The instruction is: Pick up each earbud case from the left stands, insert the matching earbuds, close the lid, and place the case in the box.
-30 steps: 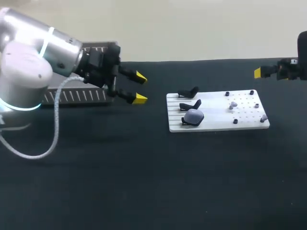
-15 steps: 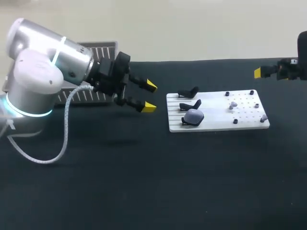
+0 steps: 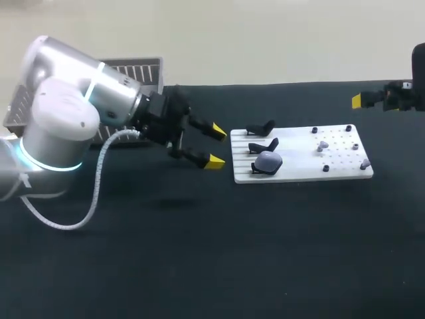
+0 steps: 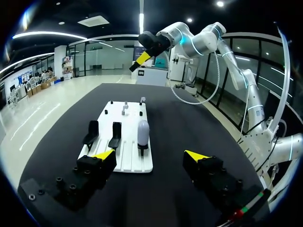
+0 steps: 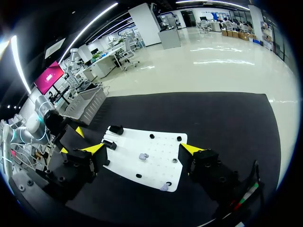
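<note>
Left gripper [image 3: 216, 145] moved closer, earbud case [image 3: 268, 161] just ahead, untouched

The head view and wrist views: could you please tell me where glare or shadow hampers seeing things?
Head view: bright highlights on the silver left arm, a faint shadow on the table under the left tool, pale earbuds hardly distinct from the white board. Left wrist view: soft sheen on the earbud case. Right wrist view: the white board evenly lit.
</note>
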Controlling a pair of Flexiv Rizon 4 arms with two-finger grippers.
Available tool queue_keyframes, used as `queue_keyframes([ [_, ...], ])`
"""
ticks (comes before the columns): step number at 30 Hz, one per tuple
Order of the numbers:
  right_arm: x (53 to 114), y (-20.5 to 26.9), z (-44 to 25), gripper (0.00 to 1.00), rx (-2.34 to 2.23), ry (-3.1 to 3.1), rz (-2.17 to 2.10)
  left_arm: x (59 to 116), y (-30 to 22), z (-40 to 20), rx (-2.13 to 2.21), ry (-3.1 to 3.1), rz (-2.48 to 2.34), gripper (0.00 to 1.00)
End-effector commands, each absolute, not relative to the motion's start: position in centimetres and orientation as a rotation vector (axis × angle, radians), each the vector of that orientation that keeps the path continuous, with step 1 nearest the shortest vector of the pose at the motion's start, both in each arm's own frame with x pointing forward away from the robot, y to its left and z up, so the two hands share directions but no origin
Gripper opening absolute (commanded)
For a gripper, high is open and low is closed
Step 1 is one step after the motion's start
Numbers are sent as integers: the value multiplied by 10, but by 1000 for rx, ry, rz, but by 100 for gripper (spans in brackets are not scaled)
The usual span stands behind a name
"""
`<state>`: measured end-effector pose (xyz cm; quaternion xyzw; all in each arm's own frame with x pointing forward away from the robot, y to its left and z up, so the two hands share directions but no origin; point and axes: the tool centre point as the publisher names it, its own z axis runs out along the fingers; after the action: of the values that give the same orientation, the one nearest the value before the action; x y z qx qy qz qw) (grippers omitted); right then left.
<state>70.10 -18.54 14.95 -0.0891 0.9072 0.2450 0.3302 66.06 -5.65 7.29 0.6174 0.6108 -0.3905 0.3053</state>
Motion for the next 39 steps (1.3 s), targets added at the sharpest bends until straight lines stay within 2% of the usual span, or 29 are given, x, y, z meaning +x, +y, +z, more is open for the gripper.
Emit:
queue_keyframes([
  [1,701,-185,150,100,-233,2372,640,665,-67,67,1646,1615,-1037,100],
  [9,701,-185,150,100,-233,2372,640,665,-81,62,1677,1577,-1018,100],
  [11,701,-185,150,100,-233,2372,640,666,-83,60,1678,1577,-1011,95],
  [15,701,-185,150,100,-233,2372,640,669,-88,57,1703,1572,-996,94],
  [17,701,-185,150,100,-233,2372,640,670,-91,55,1709,1569,-996,87],
  [19,701,-185,150,100,-233,2372,640,670,-93,53,1712,1568,-994,86],
  [22,701,-185,150,100,-233,2372,640,670,-96,49,1701,1579,-996,74],
  [29,701,-185,150,100,-233,2372,640,665,-101,40,1686,1580,-1012,73],
  [39,701,-185,150,100,-233,2372,640,663,-108,36,1672,1580,-1024,63],
])
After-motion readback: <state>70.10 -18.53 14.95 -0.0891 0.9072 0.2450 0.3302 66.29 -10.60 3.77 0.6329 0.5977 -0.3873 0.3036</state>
